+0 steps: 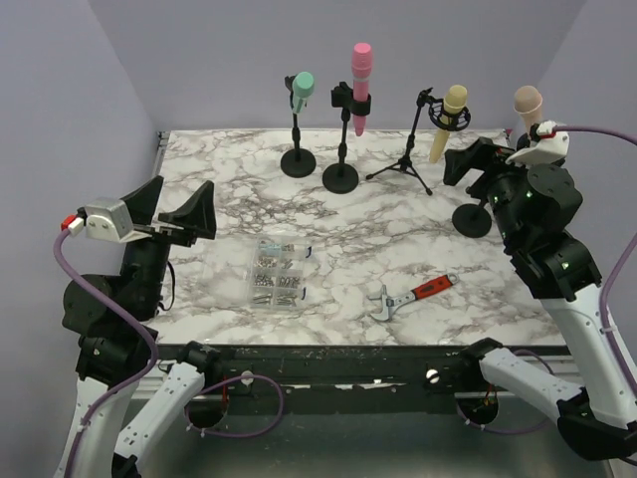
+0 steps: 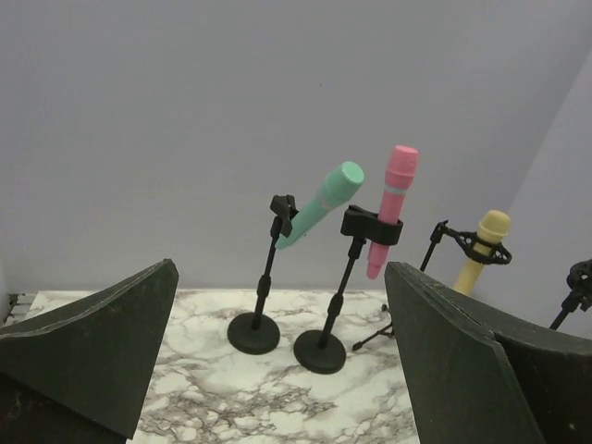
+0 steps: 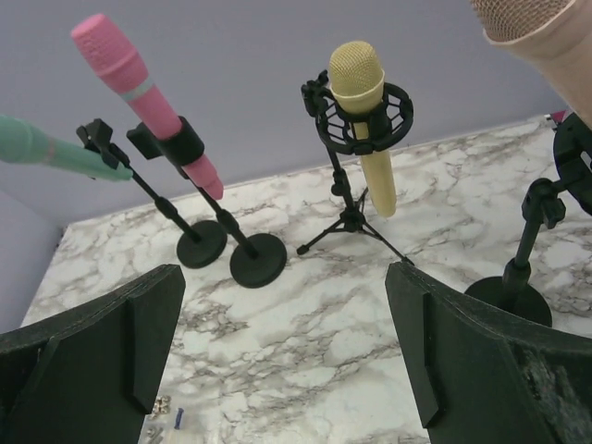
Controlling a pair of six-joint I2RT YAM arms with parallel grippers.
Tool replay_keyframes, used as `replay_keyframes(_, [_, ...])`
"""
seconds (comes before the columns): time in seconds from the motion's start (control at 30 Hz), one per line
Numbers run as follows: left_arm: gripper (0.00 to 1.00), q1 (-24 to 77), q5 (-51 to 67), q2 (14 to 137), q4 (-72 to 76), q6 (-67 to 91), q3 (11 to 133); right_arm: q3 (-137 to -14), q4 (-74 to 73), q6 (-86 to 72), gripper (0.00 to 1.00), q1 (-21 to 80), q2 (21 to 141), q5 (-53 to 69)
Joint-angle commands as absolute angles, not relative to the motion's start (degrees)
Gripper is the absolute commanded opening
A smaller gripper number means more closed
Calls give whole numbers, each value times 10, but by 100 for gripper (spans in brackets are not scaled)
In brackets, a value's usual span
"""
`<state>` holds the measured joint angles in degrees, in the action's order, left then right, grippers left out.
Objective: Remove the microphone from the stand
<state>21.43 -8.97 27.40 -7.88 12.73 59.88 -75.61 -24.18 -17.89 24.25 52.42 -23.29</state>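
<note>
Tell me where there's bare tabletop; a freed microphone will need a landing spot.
Bare marble lies mid-table, bordered by the parts box, the wrench and the tripod; another patch sits left of the green microphone's stand. The back row of stands is crowded.

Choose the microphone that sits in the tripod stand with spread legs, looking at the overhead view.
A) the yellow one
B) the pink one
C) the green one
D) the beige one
A: the yellow microphone hangs in the ring mount at the top of the tripod stand, whose thin legs splay out on the marble table top.
</note>
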Motion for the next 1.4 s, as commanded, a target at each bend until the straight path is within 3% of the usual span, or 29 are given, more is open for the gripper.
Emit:
replay_keyframes(0.0, [99, 211, -58, 283, -90, 114, 605, -747, -260, -173, 100, 240, 523, -235])
replay_keyframes(0.67, [99, 211, -43, 302, -88, 105, 585, -630, -69, -249, 100, 244, 645, 76])
replay_keyframes(1.03, [99, 207, -49, 320, -86, 96, 575, -695, 41, -217, 100, 334, 781, 56])
replay_keyframes(1.37, [98, 202, -23, 340, -84, 112, 572, -763, 164, -126, 100, 396, 882, -84])
